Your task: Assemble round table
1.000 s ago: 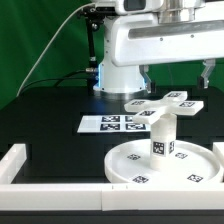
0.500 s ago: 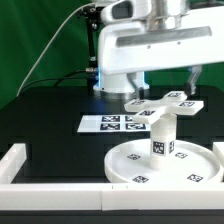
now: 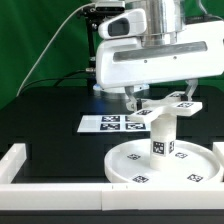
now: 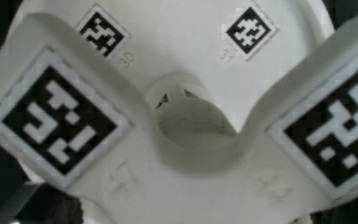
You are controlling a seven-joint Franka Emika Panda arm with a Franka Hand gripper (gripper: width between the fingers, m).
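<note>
Pincer [image 3: 162, 97] was seen spread wide either side of the cross-shaped foot [image 3: 170, 105], which was seated on the leg [image 3: 160, 138] atop the round disc [image 3: 128, 165].

Flat on the near side, toward the exterior view's right: white round disc [image 3: 120, 166], rimmed, with black-and-white square tags spread over its face. Upright at its middle: short white cylindrical leg [image 3: 160, 132], one tag on the side facing the exterior view. On top of the leg, about level: small white cross-shaped foot [image 3: 166, 107], a tag on each arm, a rounded notch between two arms in the wrist view; whether fully seated, unclear.
</note>
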